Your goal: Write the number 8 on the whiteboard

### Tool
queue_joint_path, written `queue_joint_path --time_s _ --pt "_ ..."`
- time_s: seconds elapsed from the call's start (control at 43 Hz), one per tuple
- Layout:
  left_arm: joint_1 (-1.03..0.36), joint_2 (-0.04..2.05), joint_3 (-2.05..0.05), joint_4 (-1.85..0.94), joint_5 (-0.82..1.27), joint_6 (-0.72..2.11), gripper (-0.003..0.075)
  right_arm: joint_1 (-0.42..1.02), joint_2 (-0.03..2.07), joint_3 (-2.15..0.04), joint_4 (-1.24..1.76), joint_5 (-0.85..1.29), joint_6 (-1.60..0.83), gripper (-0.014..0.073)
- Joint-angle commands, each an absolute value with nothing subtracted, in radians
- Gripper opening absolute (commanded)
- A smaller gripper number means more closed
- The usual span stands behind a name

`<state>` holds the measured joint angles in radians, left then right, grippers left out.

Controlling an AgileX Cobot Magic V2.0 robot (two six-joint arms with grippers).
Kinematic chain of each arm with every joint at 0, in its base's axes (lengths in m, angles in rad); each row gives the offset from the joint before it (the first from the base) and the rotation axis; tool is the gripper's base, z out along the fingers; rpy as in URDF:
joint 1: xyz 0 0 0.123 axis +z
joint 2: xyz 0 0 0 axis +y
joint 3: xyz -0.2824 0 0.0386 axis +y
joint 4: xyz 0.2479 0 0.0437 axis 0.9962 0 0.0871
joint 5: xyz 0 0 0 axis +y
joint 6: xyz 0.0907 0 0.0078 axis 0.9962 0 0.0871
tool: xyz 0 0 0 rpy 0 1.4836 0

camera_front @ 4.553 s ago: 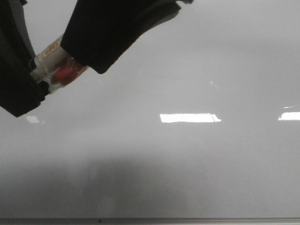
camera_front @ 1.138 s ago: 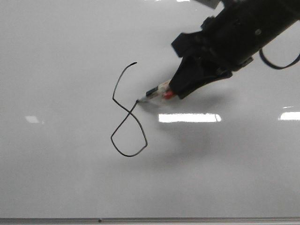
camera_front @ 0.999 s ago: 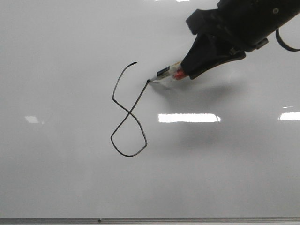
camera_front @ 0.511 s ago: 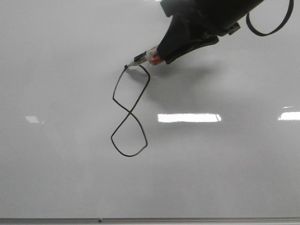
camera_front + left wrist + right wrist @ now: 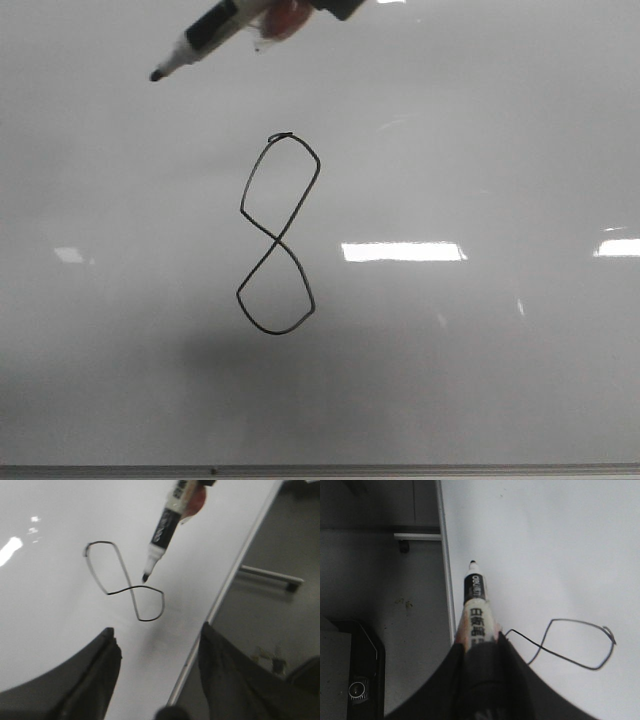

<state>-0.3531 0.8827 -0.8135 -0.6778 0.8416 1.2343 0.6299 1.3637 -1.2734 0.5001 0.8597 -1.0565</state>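
The number 8 (image 5: 275, 235) stands on the whiteboard (image 5: 480, 380) as a thin black closed outline, with a small overlap at its top. It also shows as the number 8 (image 5: 125, 587) in the left wrist view and part of the number 8 (image 5: 570, 647) in the right wrist view. A black-tipped marker (image 5: 205, 35) hangs off the board, up and left of the figure. My right gripper (image 5: 479, 647) is shut on the marker (image 5: 476, 612); its tip (image 5: 335, 8) and part of its barrel show in the front view. My left gripper (image 5: 159, 645) is open and holds nothing, hovering over the board's frame edge (image 5: 220, 610).
The grey frame (image 5: 320, 469) runs along the board's near side. Beyond the frame (image 5: 445, 565) lies dark floor with a metal bar (image 5: 417, 536) and a black box (image 5: 355, 675). Bright light glare (image 5: 403, 251) sits right of the figure.
The right gripper closed the top loop of the 8, then lifted the marker off the board, up and to the left. Most of the arm has left the front view.
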Motion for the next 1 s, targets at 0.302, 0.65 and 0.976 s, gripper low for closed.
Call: queue_joint_path --time_s 0.302,0.65,0.976 --pt "-0.583 0.988 -0.911 -0.627 0.756 1.164 0.0373 0.77 1.328 -1.313 0.504 0.843 -1.069 -0.0057" --pt "-0.583 0.988 -0.911 -0.625 0.76 1.164 0.0156 0.783 1.328 -1.313 0.523 0.845 -1.069 -0.0057" --pt "-0.583 0.988 -0.911 -0.625 0.76 1.164 -0.0019 0.783 1.328 -1.313 0.551 0.845 -1.069 0.0097"
